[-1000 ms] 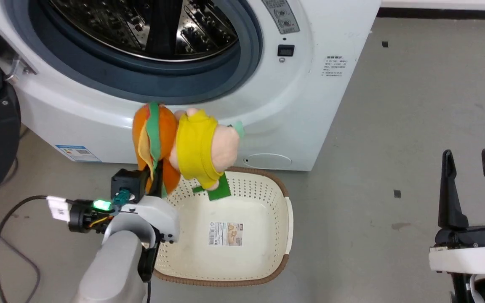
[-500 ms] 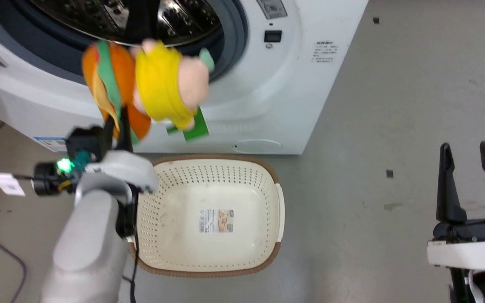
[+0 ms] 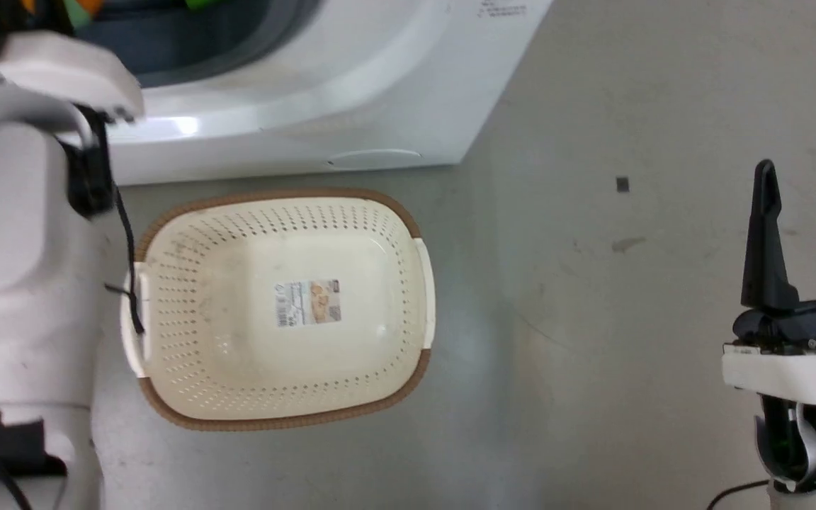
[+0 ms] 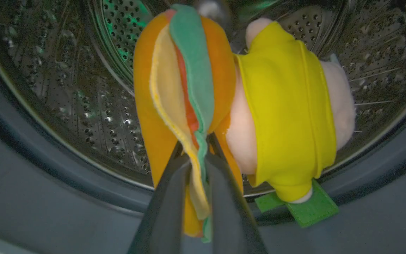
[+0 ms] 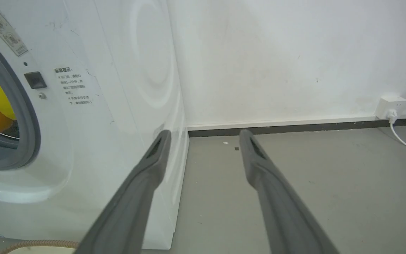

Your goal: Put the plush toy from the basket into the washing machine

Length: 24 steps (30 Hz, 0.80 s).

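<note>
**Plush toy at the washer's mouth, not yet released**

Head view: the cream basket (image 3: 277,423) sits at centre frame on the grey floor, holding nothing but the label sticker (image 3: 307,302) on its bottom. The white washing machine (image 3: 351,92) fills the upper left. My pale left forearm (image 3: 18,269) rises along the left edge toward the port. My right gripper (image 3: 801,164) stands at the lower right, fingers parted, holding nothing.

Left wrist view: my left gripper (image 4: 196,141) is pinched tight on the orange and green layers of the plush toy (image 4: 280,106), which hangs at centre frame in front of the steel drum (image 4: 65,88). Its green tag (image 4: 305,208) dangles over the grey gasket (image 4: 48,197).

Right wrist view: orange and yellow show inside the port ring at the far left.

I judge the lift out of the basket done; pushing deeper and letting go remain.
</note>
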Tool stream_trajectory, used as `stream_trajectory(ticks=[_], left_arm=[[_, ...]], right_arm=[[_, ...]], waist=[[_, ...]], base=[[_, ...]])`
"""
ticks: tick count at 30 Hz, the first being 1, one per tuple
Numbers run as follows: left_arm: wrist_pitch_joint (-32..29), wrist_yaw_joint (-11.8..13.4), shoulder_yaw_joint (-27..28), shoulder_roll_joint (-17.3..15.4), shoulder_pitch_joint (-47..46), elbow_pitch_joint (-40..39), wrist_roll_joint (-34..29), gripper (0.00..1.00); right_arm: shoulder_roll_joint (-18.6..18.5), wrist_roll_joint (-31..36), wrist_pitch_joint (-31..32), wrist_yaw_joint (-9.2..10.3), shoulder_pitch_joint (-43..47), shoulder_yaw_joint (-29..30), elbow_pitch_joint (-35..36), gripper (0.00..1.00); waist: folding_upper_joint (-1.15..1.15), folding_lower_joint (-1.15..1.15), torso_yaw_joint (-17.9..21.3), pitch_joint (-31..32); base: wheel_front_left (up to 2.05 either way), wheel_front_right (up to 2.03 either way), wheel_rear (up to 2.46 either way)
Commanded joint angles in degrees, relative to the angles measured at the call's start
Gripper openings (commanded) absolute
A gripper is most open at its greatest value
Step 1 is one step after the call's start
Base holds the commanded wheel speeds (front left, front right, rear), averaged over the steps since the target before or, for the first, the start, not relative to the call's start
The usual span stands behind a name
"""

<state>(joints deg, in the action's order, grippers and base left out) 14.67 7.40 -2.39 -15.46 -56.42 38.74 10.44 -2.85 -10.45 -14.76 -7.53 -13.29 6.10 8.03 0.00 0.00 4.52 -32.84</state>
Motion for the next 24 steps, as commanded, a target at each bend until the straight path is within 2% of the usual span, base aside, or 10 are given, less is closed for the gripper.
stream_trajectory(ticks=[1, 13, 20, 21, 22, 23, 24], left_arm=[[0.32, 0.0, 0.28, -0.73, -2.55, 0.67, -0.44, 0.0], [0.32, 0.35, 2.75, -5.9, -18.45, 8.86, -0.53, 0.0], [0.32, 0.14, 2.28, -5.6, -23.35, 12.66, -0.87, 0.0], [0.32, 0.19, 2.16, -5.53, -23.77, 13.04, -0.98, 0.24], [0.33, 0.51, 2.28, -5.41, -24.08, 13.47, -0.92, 0.87], [0.33, 0.63, 2.22, -5.33, -24.23, 13.83, -0.99, 1.0], [0.33, 0.39, 2.05, -5.18, -24.23, 14.16, -1.04, 1.0]], right_arm=[[-0.03, -0.47, -0.24, 0.04, -1.2, -0.17, 0.41, 1.0], [-0.03, -2.27, -0.24, 0.04, -3.39, -0.65, 1.8, 1.0], [-0.03, -2.02, -0.24, 0.04, -4.03, -0.34, 1.87, 1.0], [-0.03, -2.05, -0.24, 0.04, -4.16, -0.33, 1.87, 1.0], [-0.03, -2.06, -0.24, 0.04, -4.3, -0.32, 1.9, 1.0], [-0.03, -2.05, -0.24, 0.04, -4.41, -0.32, 1.92, 1.0], [-0.03, -1.99, -0.24, 0.04, -4.51, -0.4, 1.92, 1.0]], waist=[[0.0, 0.0, 2.47, -2.91], [0.0, 0.0, 6.29, -9.21], [0.0, 0.0, 5.89, -10.73], [0.0, 0.0, 5.79, -10.79], [0.0, 0.0, 5.67, -10.8], [0.0, 0.0, 5.55, -10.76], [0.0, 0.0, 5.42, -10.61]], base=[[0.0, 0.0, 0.0], [0.0, 0.0, 0.0], [0.0, 0.0, 0.0], [0.0, 0.0, 0.0], [0.0, 0.0, 0.0], [0.0, 0.0, 0.0], [0.0, 0.0, 0.0]])
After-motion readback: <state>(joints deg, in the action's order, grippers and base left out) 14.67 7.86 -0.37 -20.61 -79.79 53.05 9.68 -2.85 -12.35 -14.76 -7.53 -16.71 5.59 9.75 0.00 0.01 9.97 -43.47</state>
